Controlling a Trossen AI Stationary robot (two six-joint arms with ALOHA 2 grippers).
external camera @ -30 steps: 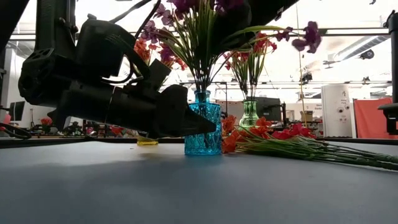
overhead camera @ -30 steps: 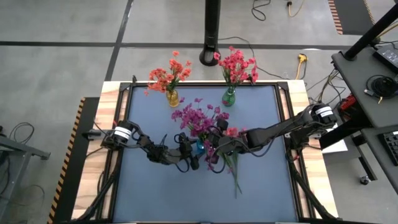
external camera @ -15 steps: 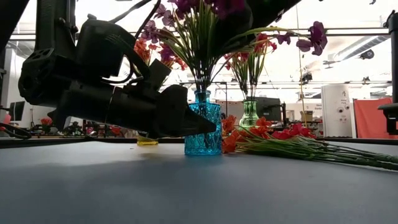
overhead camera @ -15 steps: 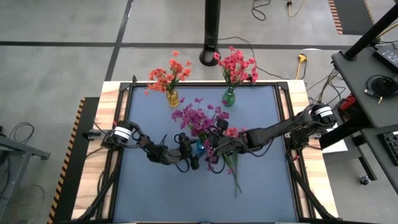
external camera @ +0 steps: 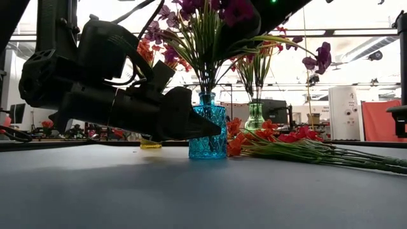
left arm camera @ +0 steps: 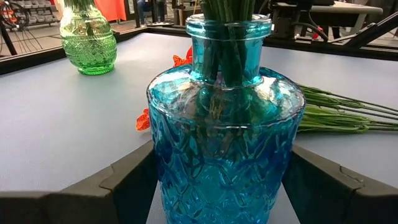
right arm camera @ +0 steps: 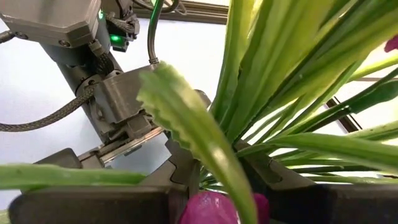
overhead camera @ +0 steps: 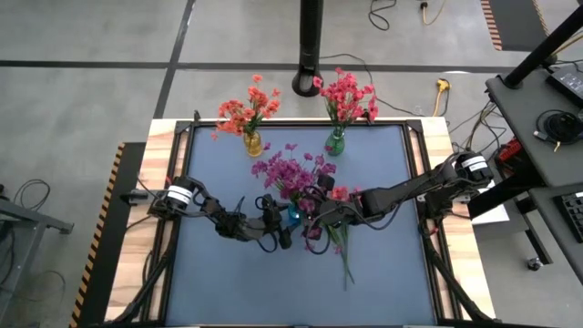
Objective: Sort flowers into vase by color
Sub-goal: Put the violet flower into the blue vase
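A blue glass vase stands mid-table with purple flowers in it. My left gripper reaches in low from the table's left, its fingers on either side of the vase's body. My right gripper hovers above the vase from the right, shut on a purple sprig among the green stems. Orange flowers fill a yellow vase, and red-pink flowers fill a green vase. Loose orange and red flowers lie flat on the table, right of the blue vase. My left gripper clasps the blue vase's wide body between its two fingers, coming level from the table's left. The vase stands upright with its base on the table. My right gripper comes from above, slanting down from the right. A magenta blossom and leaves sit between its fingers. The leaves hide the exact spot. The stems run down toward the vase's mouth.
The yellow vase and the green vase stand near the table's far edge. The loose stems stretch toward the near edge, right of centre. A black post rises beyond the far edge.
Both arms have kept nearly still. In the low view a purple blossom, out on a bent stem to the right of the bunch, has swung lower. The vase has stayed in place.
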